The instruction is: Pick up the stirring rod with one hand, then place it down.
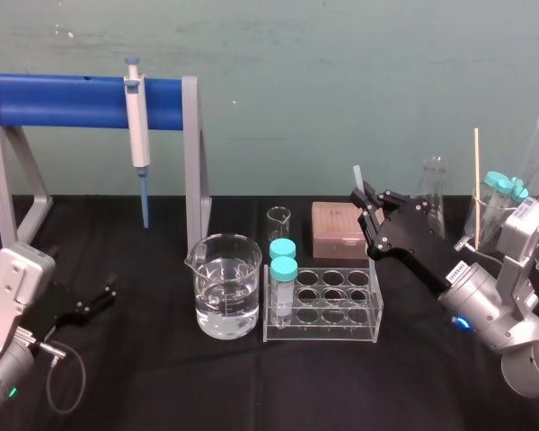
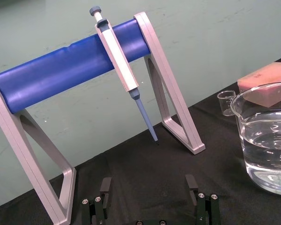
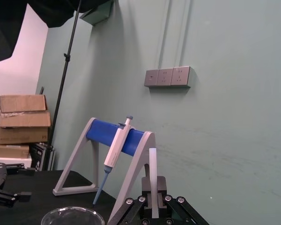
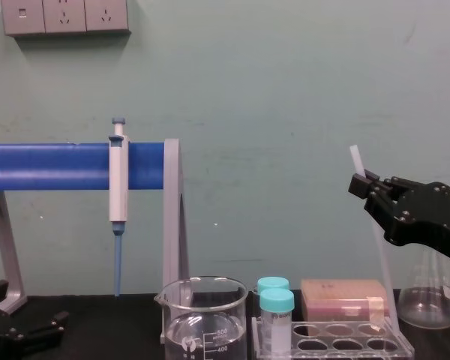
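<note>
Currently the black right gripper [image 1: 370,201] is clamped on the thin, translucent white stirring rod [image 1: 359,177], which stands nearly upright beside the clear plastic tube rack [image 1: 322,334]. The left gripper [image 1: 96,300] sits low on the left, fingers spread and empty.

We see silver-grey housings on our left arm [image 1: 13,296] and right arm [image 1: 499,301]; the left gripper [image 1: 103,298] and right gripper [image 1: 366,197] are black, jointed, silver-screwed; a grey cable [image 1: 67,382] loops beside our left wrist.

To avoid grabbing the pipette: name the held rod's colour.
Translucent white; the stirring rod shows best in the right wrist view.
</note>
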Motion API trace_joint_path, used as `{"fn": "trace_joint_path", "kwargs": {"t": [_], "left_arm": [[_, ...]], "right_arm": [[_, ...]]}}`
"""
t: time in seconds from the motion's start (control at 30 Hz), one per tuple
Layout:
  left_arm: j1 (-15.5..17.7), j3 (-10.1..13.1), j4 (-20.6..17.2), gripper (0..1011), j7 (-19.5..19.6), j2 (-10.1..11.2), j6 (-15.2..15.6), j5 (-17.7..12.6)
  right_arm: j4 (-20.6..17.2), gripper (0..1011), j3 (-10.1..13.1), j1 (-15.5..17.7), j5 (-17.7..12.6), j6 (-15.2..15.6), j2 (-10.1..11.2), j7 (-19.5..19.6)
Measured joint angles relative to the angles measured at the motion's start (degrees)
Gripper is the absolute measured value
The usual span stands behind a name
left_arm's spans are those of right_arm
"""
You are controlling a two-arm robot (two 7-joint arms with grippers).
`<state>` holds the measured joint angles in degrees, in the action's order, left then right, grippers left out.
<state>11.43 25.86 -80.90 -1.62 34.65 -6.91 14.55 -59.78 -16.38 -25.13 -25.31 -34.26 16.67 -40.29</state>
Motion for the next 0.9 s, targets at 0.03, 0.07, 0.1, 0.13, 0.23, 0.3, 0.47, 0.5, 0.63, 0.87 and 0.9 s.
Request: {"fn": "trace_joint_path", "kwargs": {"t": [0.03,0.07,0.1,0.13,0.23,0.3,0.47,0.5,0.63,0.87,0.9], "left_arm": [[0.0,0.0,0.0,1000,0.0,0.0,0.0,0.0],[0.0,0.0,0.0,1000,0.0,0.0,0.0,0.0],[0.0,0.0,0.0,1000,0.0,0.0,0.0,0.0],[0.0,0.0,0.0,1000,0.0,0.0,0.0,0.0],[0.0,0.0,0.0,1000,0.0,0.0,0.0,0.0],[0.0,0.0,0.0,1000,0.0,0.0,0.0,0.0],[0.0,0.0,0.0,1000,0.0,0.0,0.0,0.0],[0.0,0.0,0.0,1000,0.0,0.0,0.0,0.0],[0.0,0.0,0.0,1000,0.0,0.0,0.0,0.0],[0.0,0.0,0.0,1000,0.0,0.0,0.0,0.0],[0.0,0.0,0.0,1000,0.0,0.0,0.0,0.0]], "right_arm": [[0.0,66,0.0,0.0,0.0,0.0,0.0,0.0],[0.0,66,0.0,0.0,0.0,0.0,0.0,0.0],[0.0,66,0.0,0.0,0.0,0.0,0.0,0.0],[0.0,66,0.0,0.0,0.0,0.0,0.0,0.0],[0.0,66,0.0,0.0,0.0,0.0,0.0,0.0],[0.0,66,0.0,0.0,0.0,0.0,0.0,0.0],[0.0,66,0.0,0.0,0.0,0.0,0.0,0.0],[0.0,66,0.0,0.0,0.0,0.0,0.0,0.0],[0.0,66,0.0,0.0,0.0,0.0,0.0,0.0],[0.0,66,0.0,0.0,0.0,0.0,0.0,0.0],[0.0,66,0.0,0.0,0.0,0.0,0.0,0.0]]}}
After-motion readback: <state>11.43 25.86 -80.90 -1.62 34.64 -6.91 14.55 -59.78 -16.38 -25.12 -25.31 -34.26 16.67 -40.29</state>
